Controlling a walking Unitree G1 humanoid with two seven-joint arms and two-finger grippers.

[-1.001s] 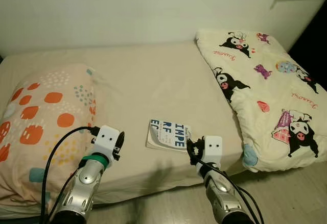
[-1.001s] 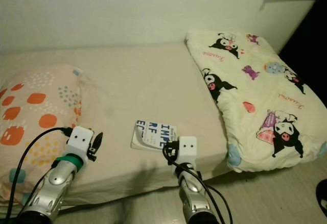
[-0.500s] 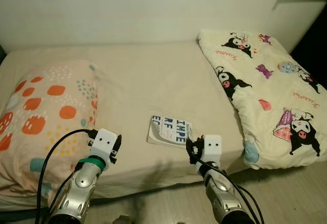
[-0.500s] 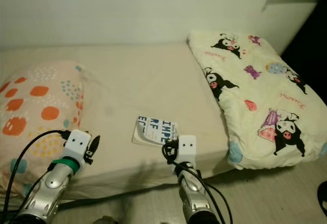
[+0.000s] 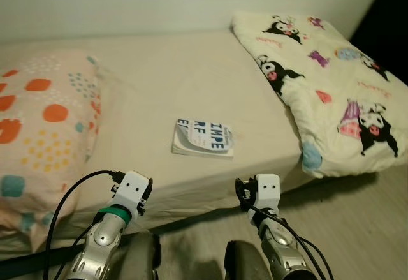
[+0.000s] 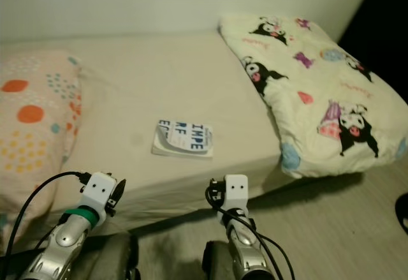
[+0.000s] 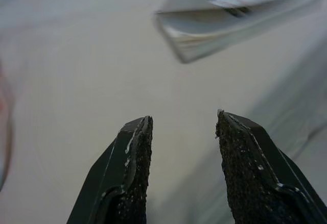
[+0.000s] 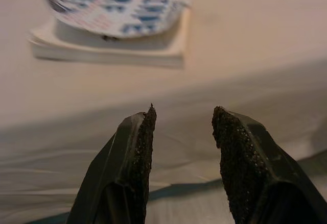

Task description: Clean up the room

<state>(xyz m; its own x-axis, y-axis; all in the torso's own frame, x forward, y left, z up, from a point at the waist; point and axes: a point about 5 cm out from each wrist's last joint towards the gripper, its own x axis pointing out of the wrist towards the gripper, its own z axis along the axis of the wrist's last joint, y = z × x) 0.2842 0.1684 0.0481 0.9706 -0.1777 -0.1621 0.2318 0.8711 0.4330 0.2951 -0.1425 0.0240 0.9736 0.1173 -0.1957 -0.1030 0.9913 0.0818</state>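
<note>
A white paperback book (image 5: 203, 138) with blue letters lies flat near the front edge of the beige bed (image 5: 166, 69), its cover curling up. In the right wrist view the book (image 8: 112, 30) sits on the sheet beyond my open right gripper (image 8: 183, 109), with nothing between the fingers. My left gripper (image 7: 184, 119) is open too, and the book (image 7: 240, 15) lies ahead of it and to one side. In the eye views both grippers, left (image 5: 143, 194) and right (image 5: 241, 192), hover just in front of the mattress edge, below the book.
An orange-dotted pillow (image 5: 38, 120) lies at the left end of the bed. A cream cartoon-print quilt (image 5: 325, 69) covers the right end and hangs over the edge. A white wall runs behind. Wooden floor (image 5: 363, 229) shows at the right front.
The whole picture has shifted as the camera moved. Both grippers now sit lower, before the mattress edge, farther from the book. The book keeps its place on the bed.
</note>
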